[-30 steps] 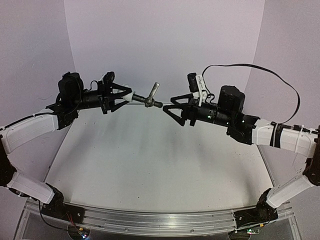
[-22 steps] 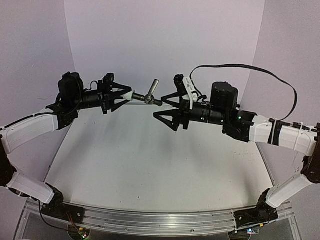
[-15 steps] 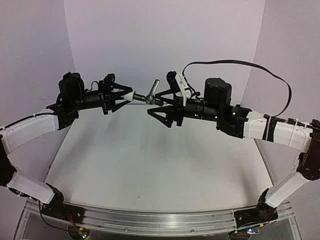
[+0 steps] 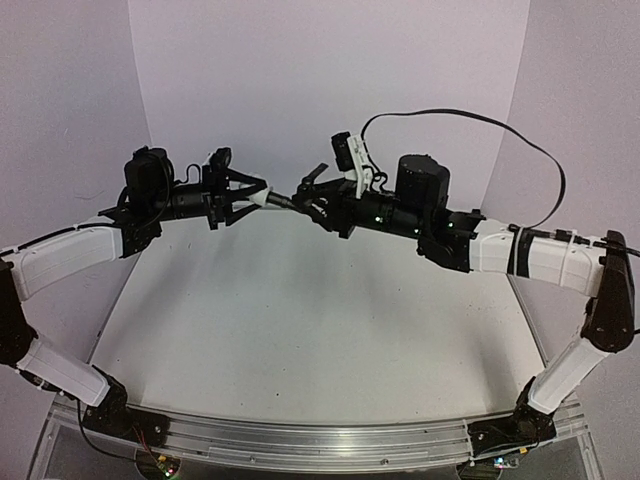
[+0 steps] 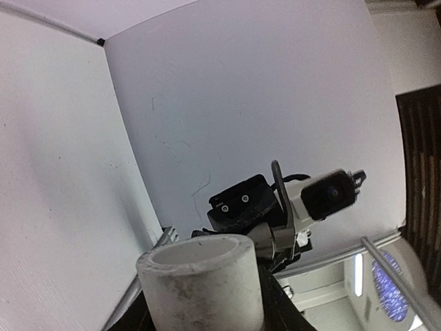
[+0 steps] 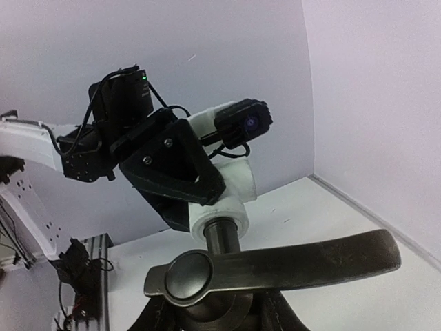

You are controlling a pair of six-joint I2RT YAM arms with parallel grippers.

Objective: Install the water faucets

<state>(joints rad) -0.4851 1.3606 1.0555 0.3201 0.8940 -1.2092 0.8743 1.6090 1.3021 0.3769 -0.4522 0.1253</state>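
High above the table, my left gripper (image 4: 252, 196) is shut on the white cylindrical fitting (image 4: 263, 197), which fills the bottom of the left wrist view (image 5: 200, 283). The dark metal water faucet (image 4: 298, 197) sticks out of the fitting toward the right arm. Its stem enters the white fitting (image 6: 224, 200), and its bent lever handle (image 6: 289, 261) lies across the right wrist view. My right gripper (image 4: 314, 204) is closed around the faucet body, with its fingers (image 6: 157, 318) flanking it at the bottom edge. The faucet's metal body (image 5: 275, 234) shows behind the fitting.
The white table top (image 4: 310, 320) lies well below both grippers. Lilac walls (image 4: 330, 80) close in the back and sides. A black cable (image 4: 470, 125) arcs over the right arm. An aluminium rail (image 4: 320, 440) runs along the near edge.
My right arm has moved left onto the faucet, and its wide-open jaws have closed around the faucet body. The lever now leans more to the right. The left arm has barely moved.
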